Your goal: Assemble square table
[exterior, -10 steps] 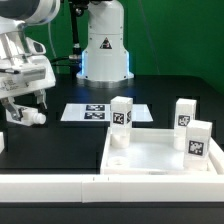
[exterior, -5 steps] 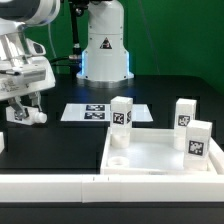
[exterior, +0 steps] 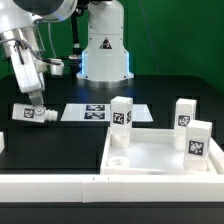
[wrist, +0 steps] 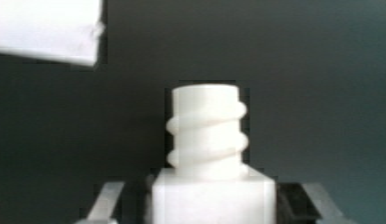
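Fourth-leg step: gripper (exterior: 38,110) pinching a threaded table leg (exterior: 30,114) beside the white mat. Square tabletop (exterior: 160,155) at the near edge, three legs seated. Next probably needs aligning the thread over the open corner socket (exterior: 119,160).

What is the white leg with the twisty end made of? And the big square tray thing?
The leg looks like matte white plastic, judging by the smooth moulded screw thread at its end. The tabletop looks like the same plastic: even white, with a crisp moulded rim. It's hard to be sure.
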Tool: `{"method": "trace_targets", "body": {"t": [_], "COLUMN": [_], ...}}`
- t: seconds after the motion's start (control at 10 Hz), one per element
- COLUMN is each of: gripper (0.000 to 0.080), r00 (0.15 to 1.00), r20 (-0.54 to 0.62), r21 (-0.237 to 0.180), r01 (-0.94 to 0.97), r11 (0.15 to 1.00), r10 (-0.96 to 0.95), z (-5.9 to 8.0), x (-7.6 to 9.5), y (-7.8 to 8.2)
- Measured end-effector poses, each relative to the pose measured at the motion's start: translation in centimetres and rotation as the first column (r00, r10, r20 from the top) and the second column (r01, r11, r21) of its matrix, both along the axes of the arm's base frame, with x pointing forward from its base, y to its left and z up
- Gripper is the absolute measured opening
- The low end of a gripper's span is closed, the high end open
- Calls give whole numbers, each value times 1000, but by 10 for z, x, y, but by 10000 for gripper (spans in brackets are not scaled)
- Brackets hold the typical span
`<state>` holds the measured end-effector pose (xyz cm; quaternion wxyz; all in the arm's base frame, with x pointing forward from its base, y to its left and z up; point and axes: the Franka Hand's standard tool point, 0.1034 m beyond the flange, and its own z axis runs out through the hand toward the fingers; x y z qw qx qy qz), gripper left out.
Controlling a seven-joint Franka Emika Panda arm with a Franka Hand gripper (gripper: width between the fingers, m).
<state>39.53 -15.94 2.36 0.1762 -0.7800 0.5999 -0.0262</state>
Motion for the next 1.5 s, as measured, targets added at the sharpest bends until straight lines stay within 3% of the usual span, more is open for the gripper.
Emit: {"method": "trace_targets", "body": {"t": [0.2, 0.3, 0.4, 0.5, 0.8, 0.9, 1.0, 1.1, 1.3, 1.5], "gripper": [284, 284, 284, 284, 285, 285, 285, 285, 285, 285], "r00": [993, 939, 863, 805, 688, 648, 582, 520, 462, 466], "r20": [25, 58, 88, 91, 88, 80, 56, 40, 49, 48], "r21": [-39, -122, -152, -155, -224, -195, -136, -117, -117, -116], "r01": [-115, -330, -481, -570, -691, -735, -800, -846, -878, -876], "r11": [993, 936, 863, 807, 687, 649, 584, 520, 465, 469], "r10": [116, 339, 497, 587, 721, 758, 811, 853, 885, 883], "z": [0, 0, 0, -1, -2, -2, -1, -2, -6, -6], "x": [1, 6, 11, 11, 8, 7, 7, 8, 6, 6], "y": [1, 8, 19, 23, 19, 24, 31, 34, 32, 31]}}
